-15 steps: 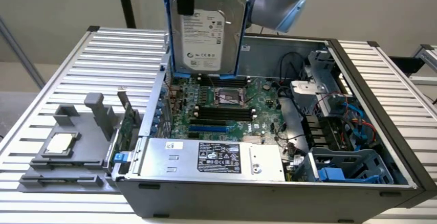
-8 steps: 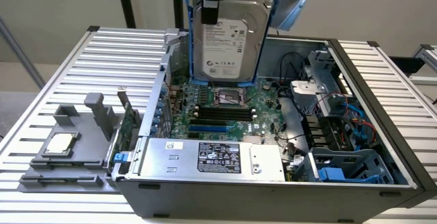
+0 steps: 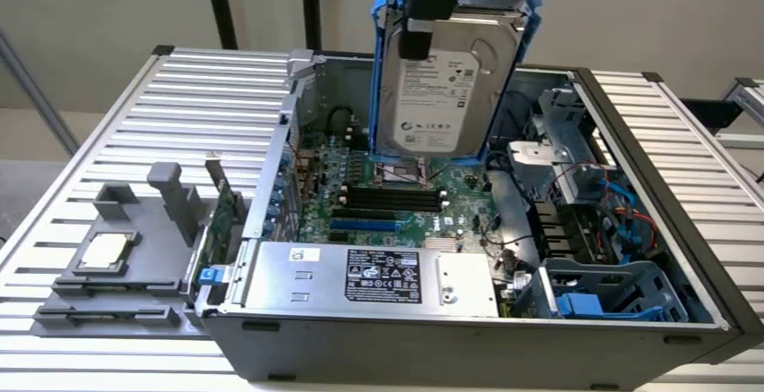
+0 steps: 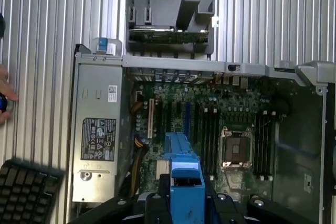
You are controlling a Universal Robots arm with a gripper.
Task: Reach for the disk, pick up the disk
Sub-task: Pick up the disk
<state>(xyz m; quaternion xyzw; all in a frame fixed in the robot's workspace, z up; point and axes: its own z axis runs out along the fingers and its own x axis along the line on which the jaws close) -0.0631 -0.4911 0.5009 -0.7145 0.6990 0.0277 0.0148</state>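
Your pincer (image 3: 420, 29) grips the disk (image 3: 448, 74) by its top edge, hanging upright above the open case (image 3: 668, 258). Judge it dense, rigid and shock-sensitive; its blue rails (image 4: 185, 169) look the safest hold.

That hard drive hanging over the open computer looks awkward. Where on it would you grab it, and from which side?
By the blue rails along the disk's long edges, coming from above its upper end. It hangs upright over the open case, label facing out, so the flat faces are too broad to pinch while the framed edges give a narrow hold. The gripper already grips it this way at the top.
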